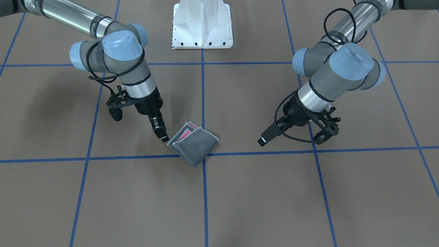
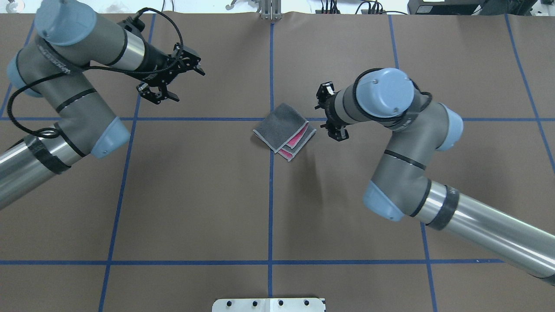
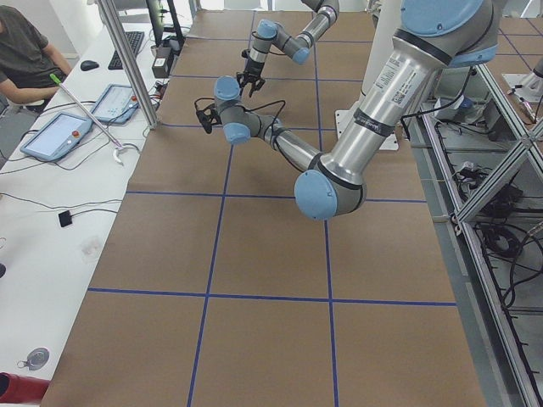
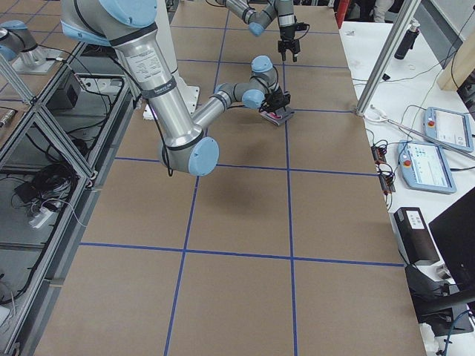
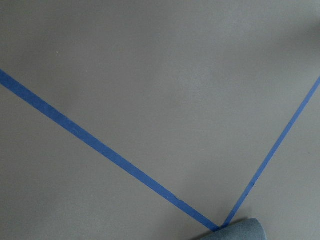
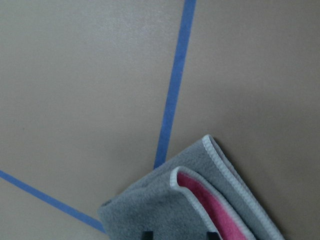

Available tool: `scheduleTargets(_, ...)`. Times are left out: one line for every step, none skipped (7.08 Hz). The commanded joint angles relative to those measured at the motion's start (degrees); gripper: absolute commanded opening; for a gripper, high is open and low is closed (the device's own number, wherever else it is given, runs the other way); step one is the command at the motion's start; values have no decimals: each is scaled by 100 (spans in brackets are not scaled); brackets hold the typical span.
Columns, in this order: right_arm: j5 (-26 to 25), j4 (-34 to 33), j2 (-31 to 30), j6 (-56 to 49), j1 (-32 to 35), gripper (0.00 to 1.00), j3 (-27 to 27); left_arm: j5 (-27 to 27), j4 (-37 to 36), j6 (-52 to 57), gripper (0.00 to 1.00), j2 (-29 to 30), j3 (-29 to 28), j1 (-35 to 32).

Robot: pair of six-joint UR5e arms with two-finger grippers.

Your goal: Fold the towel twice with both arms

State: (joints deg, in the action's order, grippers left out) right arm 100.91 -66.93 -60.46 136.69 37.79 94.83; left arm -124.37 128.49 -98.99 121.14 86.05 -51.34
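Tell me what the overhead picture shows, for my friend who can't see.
A small towel, folded dark grey side out with pink peeking at its open edges, lies on the brown table where blue tape lines cross. The right gripper is close beside it; the left gripper hangs well away.

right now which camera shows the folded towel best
Overhead exterior: whole towel, unobstructed, pink inside visible. Front-facing shows it whole too; right wrist crops it, left wrist catches an edge, side views barely show it.
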Motion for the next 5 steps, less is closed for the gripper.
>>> scheduleTargets(402, -4, -1225, -1364, 351, 100, 1015, -52, 0, 2021, 100, -1200, 673, -471)
scheduleTargets(525, 31, -1814, -2548, 526, 100, 1307, -53, 0, 3051, 100, -1894, 954, -700)
scheduleTargets(796, 75, -2116, -3874, 858, 100, 1292, -53, 0, 3992, 100, -2554, 1227, -885)
scheduleTargets(1434, 66, -2449, -5227, 1479, 100, 1257, -53, 0, 5141, 100, -3126, 1282, -1217)
scheduleTargets(2389, 66, -2757, -6632, 2321, 100, 1118, -44, -139, 6119, 100, -3479, 1274, -1499)
